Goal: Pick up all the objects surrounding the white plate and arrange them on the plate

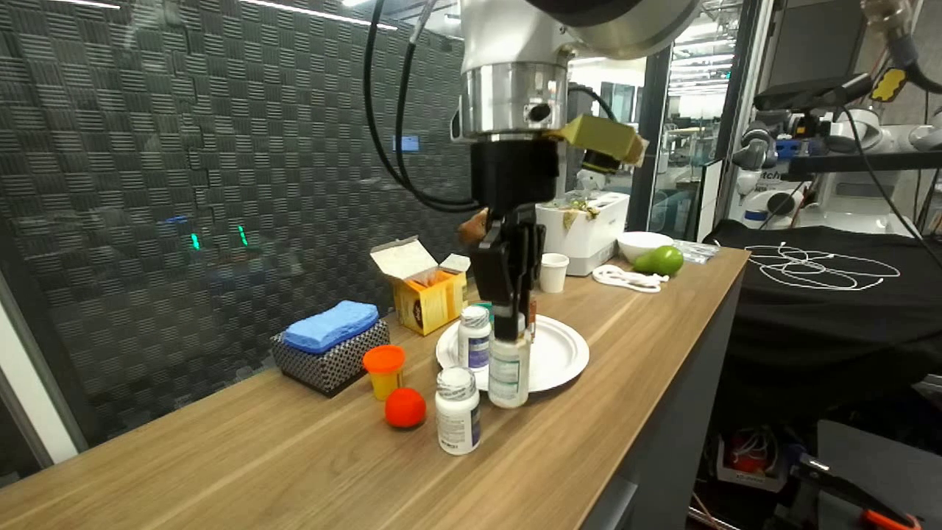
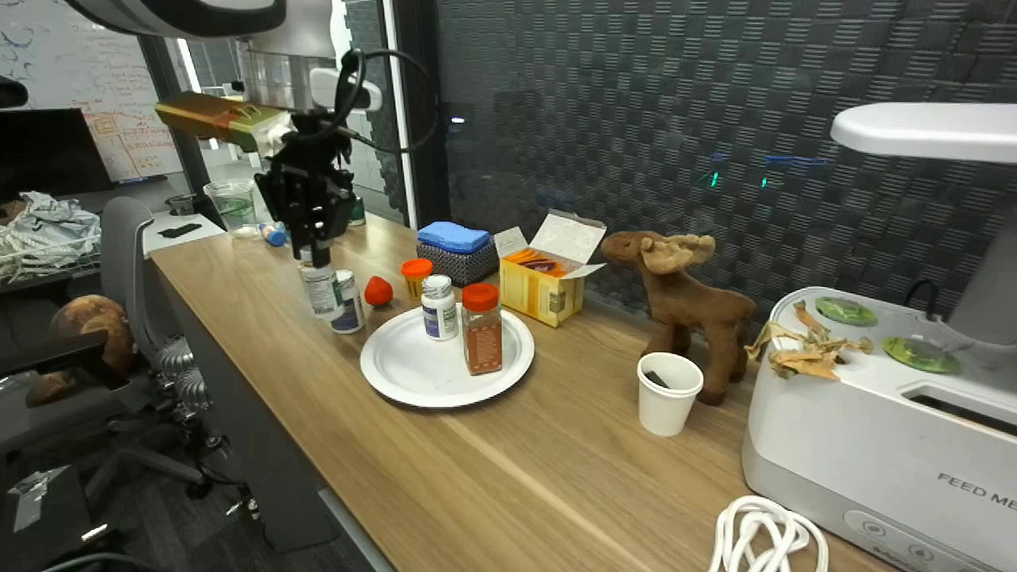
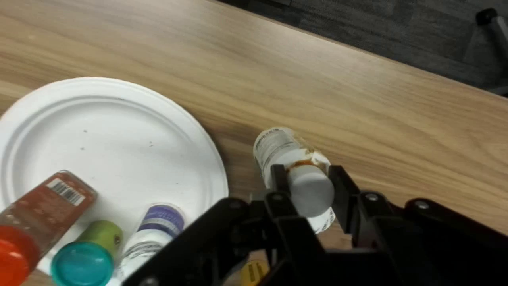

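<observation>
- Pincer, mine, one: fingers closed down to the width of a cap, gripping it on both sides.
- White bottle, held: hung by its cap, leaning slightly, seemingly clear of the counter; just beside the plate, not over it, inward of the counter's free long edge.
- On the plate, three: red-lidded jar, purple-labelled bottle, teal-lidded tub; all toward the counter edge along the dark wall.
- Off the plate, three more to come, by my reading of the task: second bottle, red ball, orange-lidded tub, the last nearest the wall edge.
- Risk, snag: carried low, the white bottle's base could catch the plate's rim; so narrow a cap grip may let it swing or twist out.
- Risk, topple: set down leaning, or half on the rim, it may fall toward the free long edge.
- Risk, knock: the second bottle stands near my load; a sideways drift could tip it against the red ball, which may then roll to a long edge.
- Risk, crowding: released too near the purple-labelled bottle, my spreading fingers could push it over.
</observation>
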`<move>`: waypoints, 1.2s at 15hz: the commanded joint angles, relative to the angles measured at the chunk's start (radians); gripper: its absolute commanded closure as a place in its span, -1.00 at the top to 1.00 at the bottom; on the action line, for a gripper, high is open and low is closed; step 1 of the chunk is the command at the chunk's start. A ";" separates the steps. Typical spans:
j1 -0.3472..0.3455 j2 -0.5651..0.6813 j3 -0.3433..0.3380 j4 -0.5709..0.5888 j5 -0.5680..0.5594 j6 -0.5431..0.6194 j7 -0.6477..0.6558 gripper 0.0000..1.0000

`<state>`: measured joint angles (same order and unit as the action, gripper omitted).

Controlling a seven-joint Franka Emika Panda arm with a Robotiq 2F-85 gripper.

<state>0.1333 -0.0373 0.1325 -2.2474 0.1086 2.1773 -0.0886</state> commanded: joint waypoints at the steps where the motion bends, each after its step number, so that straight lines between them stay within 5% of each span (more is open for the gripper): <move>1: -0.028 -0.065 -0.027 -0.011 -0.044 -0.002 0.053 -0.74; 18: -0.097 0.117 -0.099 0.025 -0.080 0.175 0.173 -0.74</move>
<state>0.0411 0.0595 0.0386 -2.2500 0.0242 2.3053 0.0621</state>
